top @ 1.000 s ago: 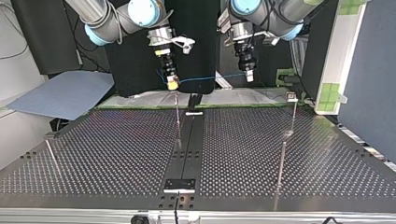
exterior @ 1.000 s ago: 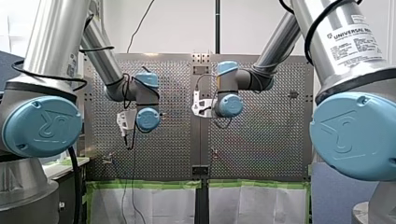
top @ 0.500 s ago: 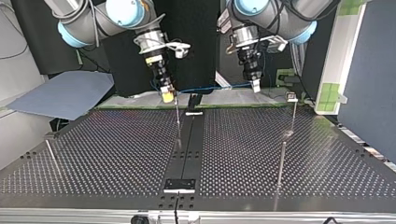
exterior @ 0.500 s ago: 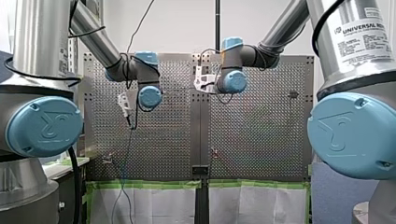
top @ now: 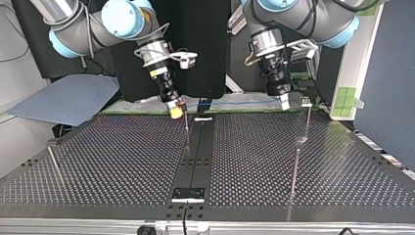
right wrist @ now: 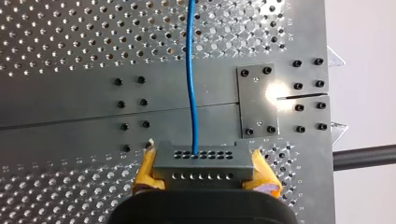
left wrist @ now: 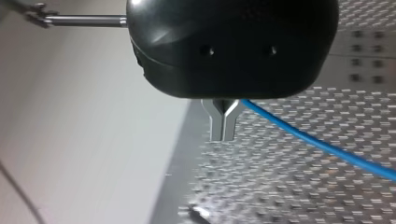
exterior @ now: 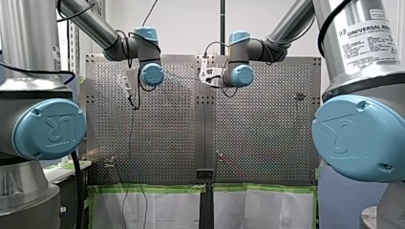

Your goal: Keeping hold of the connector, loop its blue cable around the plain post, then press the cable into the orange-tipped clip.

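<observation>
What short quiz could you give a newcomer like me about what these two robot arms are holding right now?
1. True or false: nothing is holding the connector.
2. What colour is the cable coming out of the connector? A red, B blue, C green.
3. Fill the gap: in the top view the cable runs nearly level from my right gripper to my ____ gripper.

Key
1. False: the yellow pads of my right gripper clamp it.
2. B.
3. Left: my left gripper has its metal fingers shut on the cable.
</observation>
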